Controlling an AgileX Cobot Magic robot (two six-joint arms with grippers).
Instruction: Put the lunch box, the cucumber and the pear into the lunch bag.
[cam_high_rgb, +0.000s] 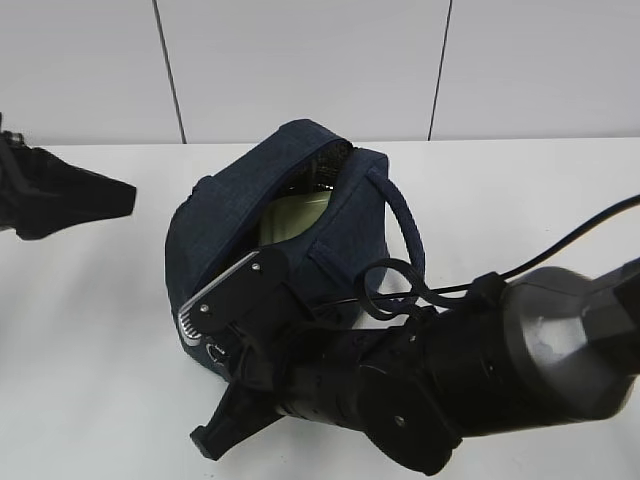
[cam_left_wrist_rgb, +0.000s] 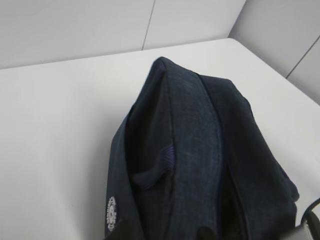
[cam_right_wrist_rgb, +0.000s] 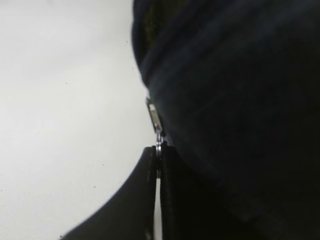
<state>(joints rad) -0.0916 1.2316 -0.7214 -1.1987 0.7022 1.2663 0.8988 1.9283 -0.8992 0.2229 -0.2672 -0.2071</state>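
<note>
The dark navy lunch bag (cam_high_rgb: 300, 200) stands on the white table with its top partly open. Through the gap I see the pale green lid of the lunch box (cam_high_rgb: 290, 215) inside it. The cucumber and the pear are hidden or out of view. My right gripper (cam_right_wrist_rgb: 158, 150) is shut on the metal ring of the zipper pull (cam_right_wrist_rgb: 156, 120) at the bag's near lower end; in the exterior view it (cam_high_rgb: 195, 330) lies against the bag's front. My left gripper (cam_high_rgb: 100, 197) hovers left of the bag, apart from it. The left wrist view shows the bag (cam_left_wrist_rgb: 200, 150), with my left fingertips just showing at the bottom edge.
The bag's padded loop handle (cam_high_rgb: 402, 235) arches over its right side. The right arm's black cables (cam_high_rgb: 400, 290) loop beside the handle. The white table (cam_high_rgb: 90, 330) ends at a pale panelled wall (cam_high_rgb: 300, 60) behind the bag.
</note>
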